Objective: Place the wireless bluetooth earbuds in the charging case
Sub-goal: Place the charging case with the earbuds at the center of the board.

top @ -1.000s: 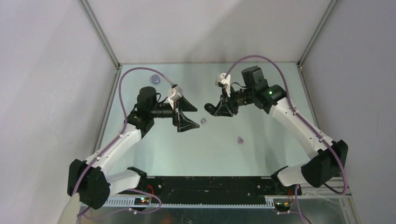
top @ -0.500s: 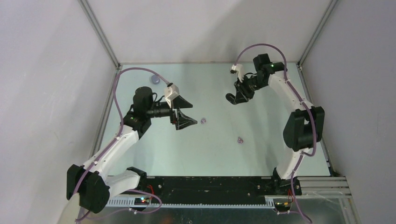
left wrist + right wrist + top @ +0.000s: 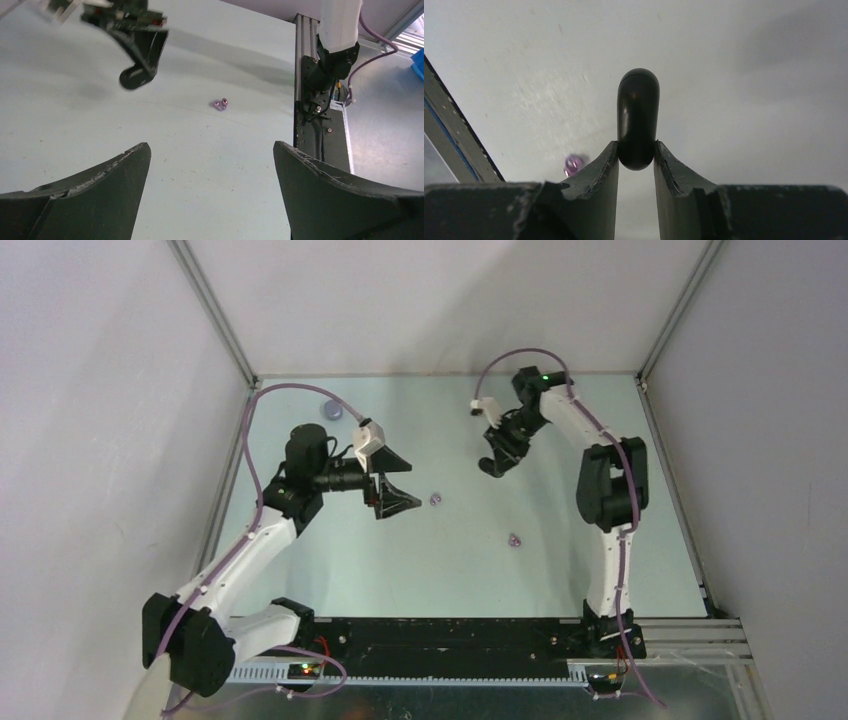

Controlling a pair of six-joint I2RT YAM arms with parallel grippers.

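R claw [image 3: 636, 156] clamped on black case [image 3: 638, 110] — L claw [image 3: 211, 150] spread wide apart; lilac earbuds [image 3: 220, 104] lie on bench [image 3: 75, 115] ahead of it.

This is a robotics lab test cell. A pale green-grey matte surface [image 3: 450, 570] is boxed in by plain white wall panels [image 3: 440, 300] set on bare aluminium frame posts [image 3: 212, 310]. Two white-and-black robot arms [image 3: 240, 553] are bolted to a black base rail [image 3: 450, 635], with purple cables [image 3: 300, 387] looped along them and a slotted cable duct [image 3: 450, 678] beside the rail.
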